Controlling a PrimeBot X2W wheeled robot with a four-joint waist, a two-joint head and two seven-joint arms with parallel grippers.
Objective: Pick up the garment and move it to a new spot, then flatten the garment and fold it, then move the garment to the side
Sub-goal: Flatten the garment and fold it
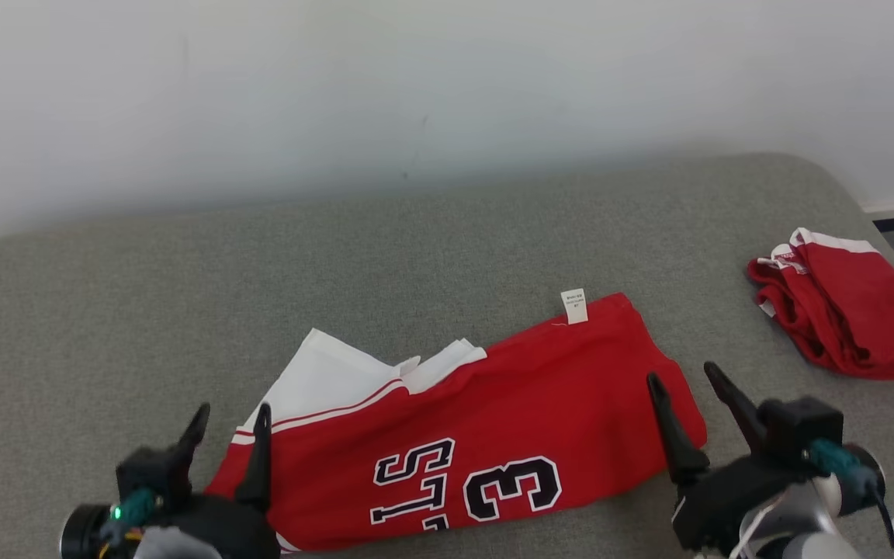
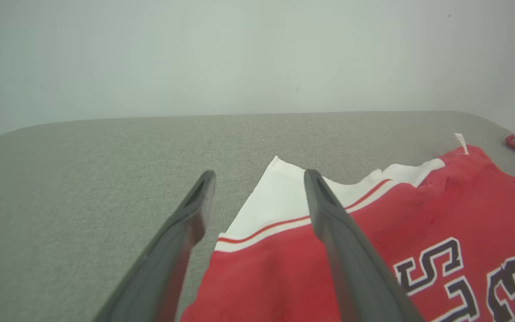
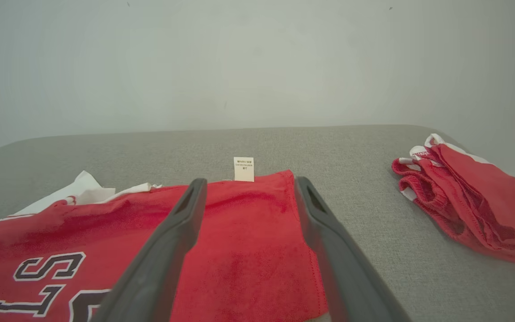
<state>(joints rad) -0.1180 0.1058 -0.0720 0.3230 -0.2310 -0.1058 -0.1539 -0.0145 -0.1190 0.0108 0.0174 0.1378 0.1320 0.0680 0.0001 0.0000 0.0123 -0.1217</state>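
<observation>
The garment (image 1: 509,419), a red jersey with a white sleeve and dark lettering, lies spread across the lower centre of the head view on the grey surface (image 1: 183,295), its small white label (image 1: 574,306) at its upper edge; a red bundle (image 1: 843,310) lies at the right edge, well apart. The left gripper (image 1: 231,415) at lower left and the right gripper (image 1: 682,376) at lower right both have their fingers spread wide and hold nothing

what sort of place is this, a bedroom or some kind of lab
Likely a plain indoor room set up for folding clothes: a grey fabric-covered surface against a bare white wall, with a red jersey spread on it and another red garment bundled nearby.
</observation>
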